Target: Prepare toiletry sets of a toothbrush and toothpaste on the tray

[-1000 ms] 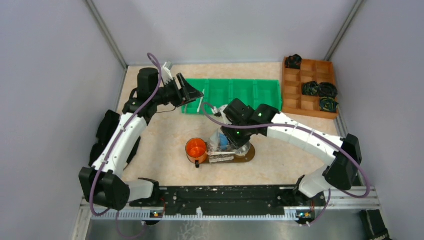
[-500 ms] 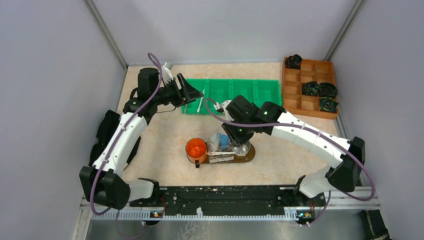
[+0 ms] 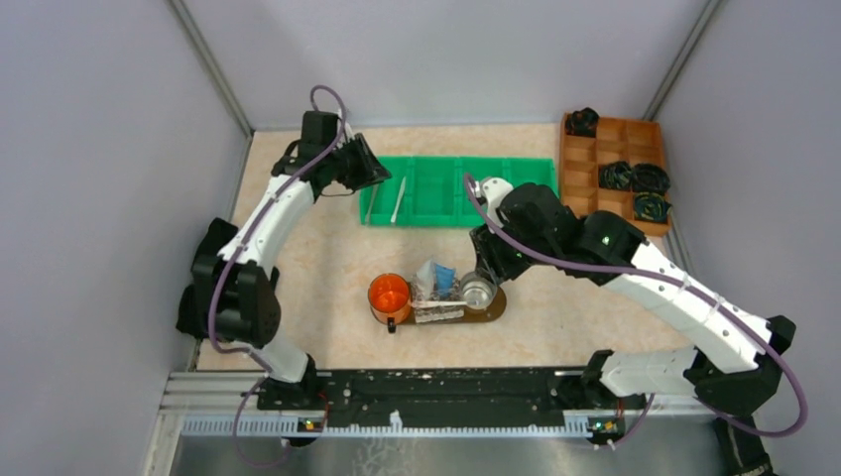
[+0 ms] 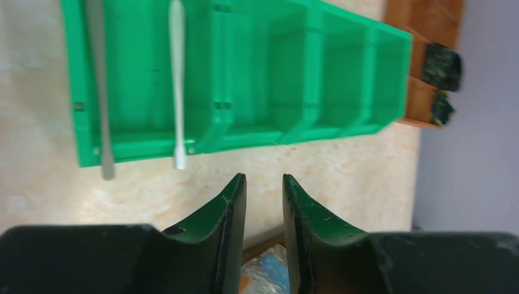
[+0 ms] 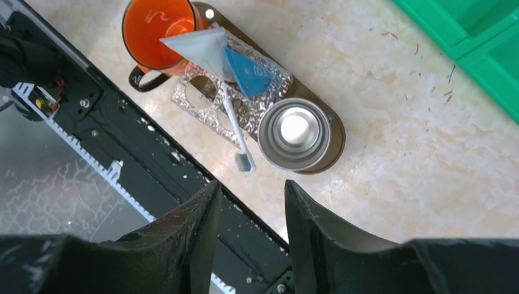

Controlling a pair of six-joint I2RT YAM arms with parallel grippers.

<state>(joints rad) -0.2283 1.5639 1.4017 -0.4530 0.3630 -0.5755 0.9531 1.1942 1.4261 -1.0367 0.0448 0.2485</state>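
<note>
Hovering with right gripper (image 5: 251, 184) parted, empty, above tray (image 5: 335, 142) mid-table, lifted clear since earlier; holding left gripper (image 4: 263, 177) narrowly parted, empty, drawn toward far-left corner; toothbrush (image 5: 235, 125), tubes (image 5: 199, 49) on tray.

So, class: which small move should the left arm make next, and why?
Probably lower the left gripper onto the slim white toothbrush stick in the green compartmented bin: its jaws hold nothing, and the dark brown wooden tray seems to hold only one toothbrush.

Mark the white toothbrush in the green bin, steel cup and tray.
white toothbrush (image 4: 177, 79), left wrist view, mid-handle.
steel cup (image 5: 295, 133), right wrist view, its centre.
tray (image 5: 337, 138), right wrist view, bare end.
</note>
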